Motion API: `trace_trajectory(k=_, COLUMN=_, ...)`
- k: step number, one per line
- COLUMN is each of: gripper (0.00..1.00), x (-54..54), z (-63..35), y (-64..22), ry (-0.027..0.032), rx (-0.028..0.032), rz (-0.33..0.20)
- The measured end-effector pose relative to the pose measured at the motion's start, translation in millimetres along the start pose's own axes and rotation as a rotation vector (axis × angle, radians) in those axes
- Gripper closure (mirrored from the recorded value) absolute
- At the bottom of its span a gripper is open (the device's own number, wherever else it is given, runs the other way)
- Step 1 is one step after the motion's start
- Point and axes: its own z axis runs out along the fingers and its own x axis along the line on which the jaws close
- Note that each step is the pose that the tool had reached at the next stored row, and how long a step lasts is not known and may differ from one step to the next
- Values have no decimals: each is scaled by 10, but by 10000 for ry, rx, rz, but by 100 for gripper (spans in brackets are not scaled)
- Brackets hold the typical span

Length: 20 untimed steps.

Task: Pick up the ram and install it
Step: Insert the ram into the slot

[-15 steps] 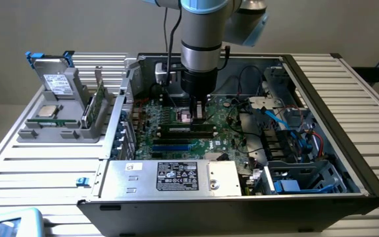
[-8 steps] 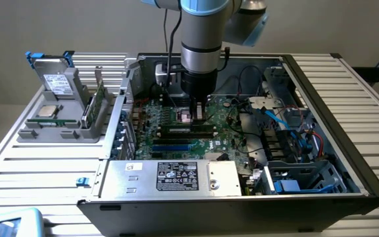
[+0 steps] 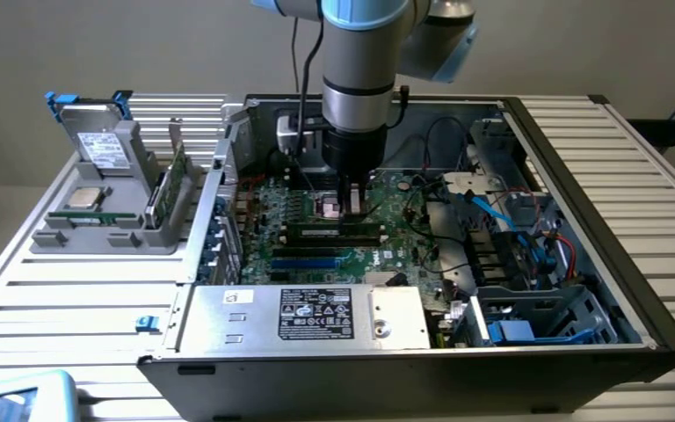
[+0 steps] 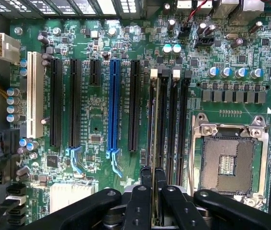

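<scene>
Grasping one ram edge-on, the hand holds it at one of four memory slots.

the motherboard is green board under a glossy lacquer, dotted with shiny metal-topped capacitors. its connectors are smooth plastic: black slots, a blue slot, a white slot. the processor socket has a bright bare-metal frame. the gripper has matt black jaws; the ram pinched between them shows a thin dull edge. the case is dark painted metal, the power supply bare silver sheet with a paper label, the surface pale ribbed metal.
</scene>
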Motion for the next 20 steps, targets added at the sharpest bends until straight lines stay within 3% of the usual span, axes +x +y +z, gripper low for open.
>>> trace_trajectory(k=20, gripper=86, x=4, z=15, y=-1, ry=-4, rx=3, rz=-3)
